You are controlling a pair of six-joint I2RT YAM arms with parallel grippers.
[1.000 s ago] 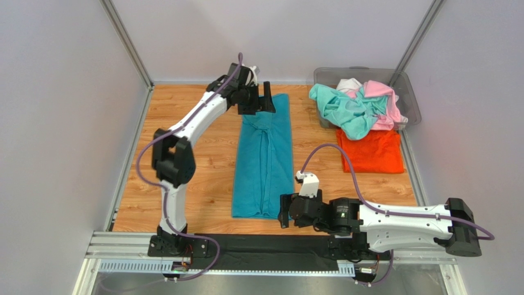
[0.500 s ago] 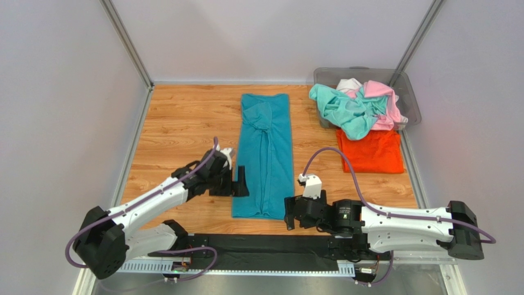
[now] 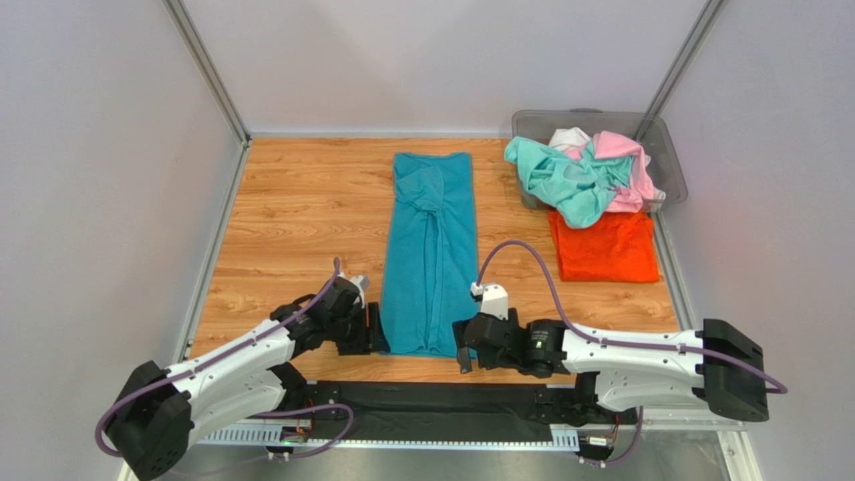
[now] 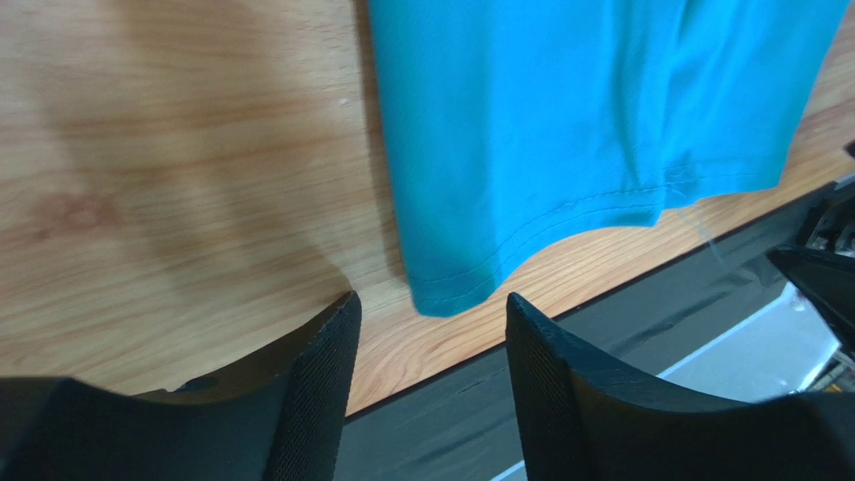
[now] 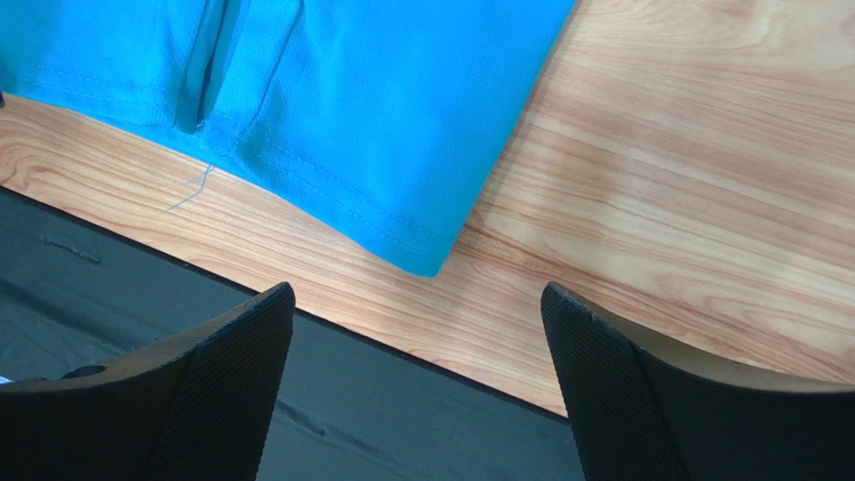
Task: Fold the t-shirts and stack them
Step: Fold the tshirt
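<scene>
The teal-blue t-shirt [image 3: 432,251] lies folded into a long strip down the middle of the wooden table. My left gripper [image 3: 378,329] hovers open just off its near left hem corner [image 4: 442,296], nothing between the fingers. On the other side, my right gripper [image 3: 461,353] stands wide open beside the near right hem corner [image 5: 426,263], also empty. An orange t-shirt [image 3: 604,247] lies flat at the right. Mint-green [image 3: 557,178], pink [image 3: 624,160] and white [image 3: 569,136] t-shirts are heaped in the bin.
A grey translucent plastic bin [image 3: 667,152] stands at the far right corner. The black rail [image 3: 432,401] runs along the table's near edge, right below both grippers. Metal frame posts and white walls border the table on left, right and back.
The left arm swung from the shirt's far collar end down to its near left corner, and its jaws have narrowed. The right gripper lowered slightly, staying by the near right corner.
</scene>
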